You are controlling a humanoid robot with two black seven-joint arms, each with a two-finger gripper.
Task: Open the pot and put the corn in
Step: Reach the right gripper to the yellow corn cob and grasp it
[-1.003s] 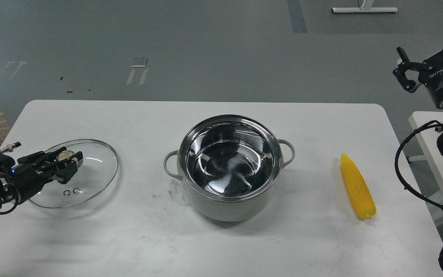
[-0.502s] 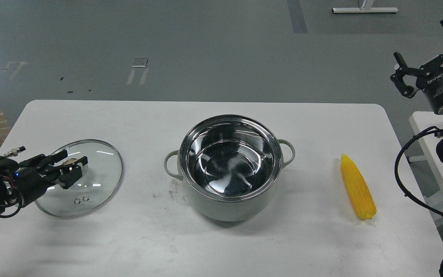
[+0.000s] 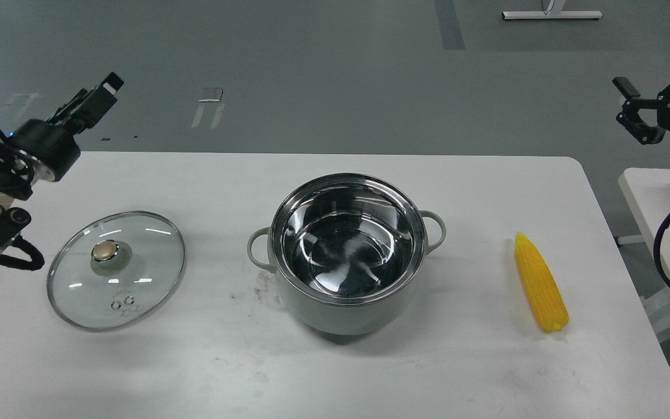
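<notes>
The pale grey-green pot point(image 3: 346, 302) stands uncovered at the middle of the white table point(image 3: 335, 372), its steel inside empty. The yellow corn point(image 3: 540, 282) lies on the table to the pot's right, pointed end away from me. The glass lid point(image 3: 137, 262) with its gold knob point(image 3: 104, 251) lies flat on the table left of the pot. My left gripper point(image 3: 99, 93) is raised above the table's far left corner, well clear of the lid, holding nothing; its fingers overlap in this view. My right gripper point(image 3: 655, 55) is open and empty, high beyond the table's right edge.
A second white table point(image 3: 646, 192) stands close to the right edge, under my right arm's cables. Grey floor lies beyond the far edge. Faint smudges mark the table just left of the pot.
My left gripper has let go of the lid's knob and risen up and back to the far left. The lid now lies flat. My right gripper has shifted slightly right and up.
</notes>
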